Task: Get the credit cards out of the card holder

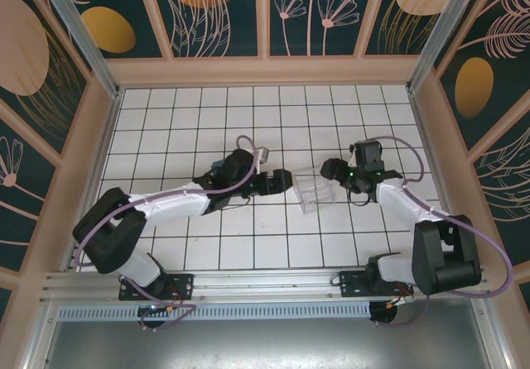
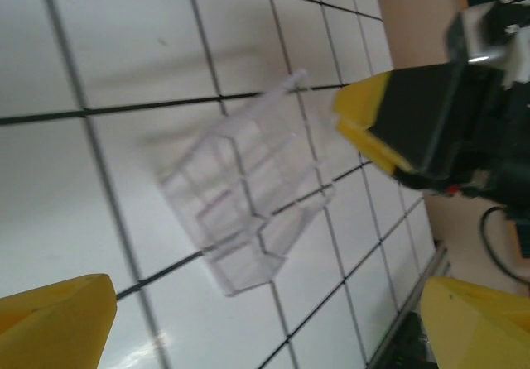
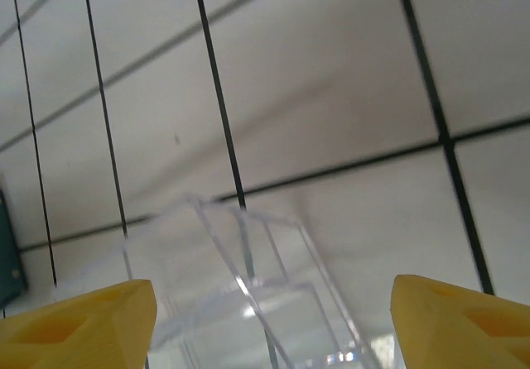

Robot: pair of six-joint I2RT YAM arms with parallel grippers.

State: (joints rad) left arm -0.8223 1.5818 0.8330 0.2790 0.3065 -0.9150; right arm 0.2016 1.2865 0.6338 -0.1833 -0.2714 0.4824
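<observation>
A teal sliver at the left edge of the right wrist view looks like a credit card; the rest of it is cut off. My left gripper (image 1: 284, 179) (image 2: 269, 328) hangs open over the white tiles, nothing between its yellow fingers, just left of a clear plastic tray (image 1: 315, 194) (image 2: 240, 199). My right gripper (image 1: 330, 170) (image 3: 273, 323) stands open at the tray's right side, its fingertips wide apart and clear of the tray (image 3: 248, 294). One of its yellow fingers (image 2: 368, 125) faces the left wrist camera.
Both arms reach toward the middle of the tiled table (image 1: 190, 121), their grippers facing each other across the tray. A small blue scrap (image 1: 214, 167) peeks out beside the left forearm. Wooden walls (image 1: 265, 71) close the table at the back and sides.
</observation>
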